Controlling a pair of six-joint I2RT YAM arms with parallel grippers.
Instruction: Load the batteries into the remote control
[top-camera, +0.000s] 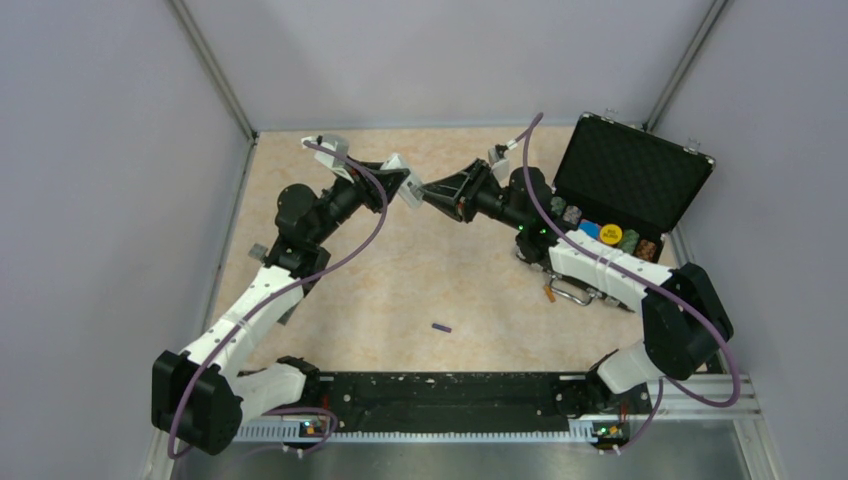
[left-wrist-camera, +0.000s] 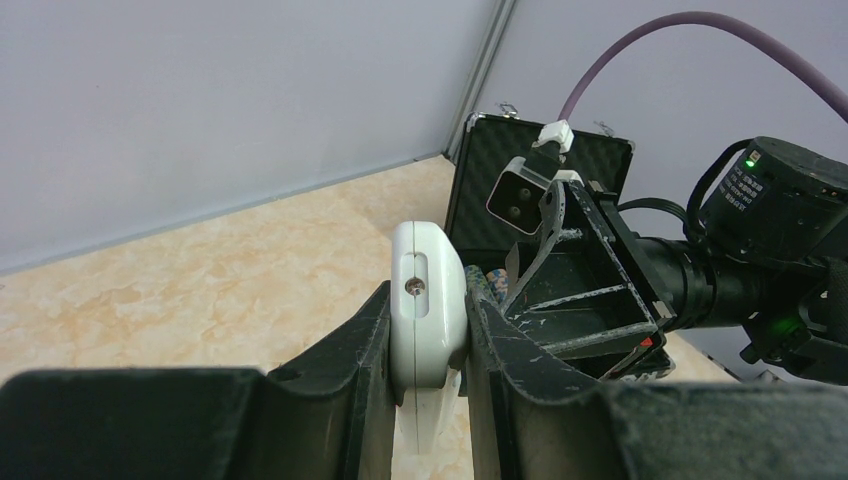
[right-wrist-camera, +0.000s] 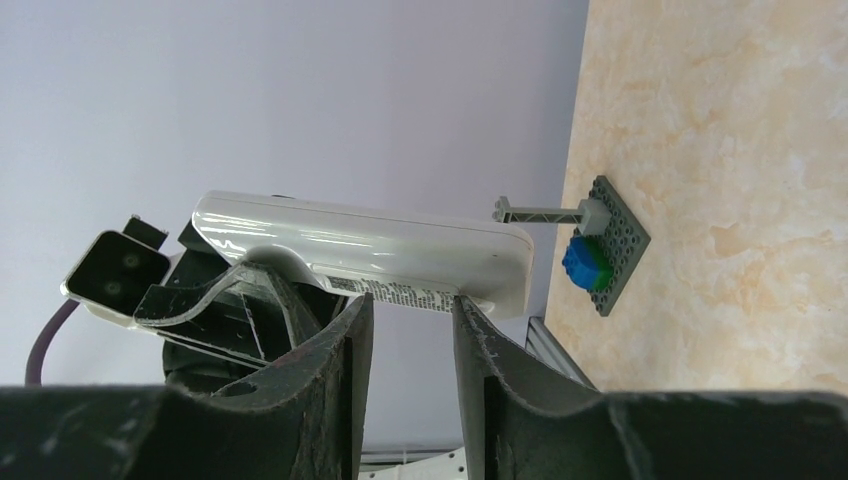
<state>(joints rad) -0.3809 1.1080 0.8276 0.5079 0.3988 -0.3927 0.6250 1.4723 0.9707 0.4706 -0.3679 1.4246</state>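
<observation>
**Both arms raised over the far middle of the tabletop, meeting at the remote control.**

Left wrist view: the left fingers (left-wrist-camera: 345, 360) are closed on the remote control (left-wrist-camera: 428, 290), one pad on each broad face. The white body stands on edge between them. Its rounded end projects past the fingertips, and the slot with a small screw on its narrow side faces the camera.

Right wrist view: the right fingers (right-wrist-camera: 335, 360) stand a narrow gap apart, and nothing shows between them. The remote control lies crosswise just beyond their tips, with its printed label strip directly over the gap. Whether the tips touch the body cannot be told. The battery bay itself cannot be made out in any view.

Top view: the remote control is held clear of the tabletop, between the two wrists, which point at each other. One dark purple battery (top-camera: 441, 327) lies flat on the tabletop toward the near edge, about midway along it and well apart from both pairs of fingers. No second cell can be made out.

Surroundings: an open black case (top-camera: 625, 175) sits at the far right corner with its foam-lined lid raised and stacks of chips (top-camera: 610, 236) in its tray. A dark grey plate (right-wrist-camera: 612, 215) carrying a blue block (right-wrist-camera: 585, 262) lies on the tabletop by the left edge, as seen from the right wrist.
</observation>
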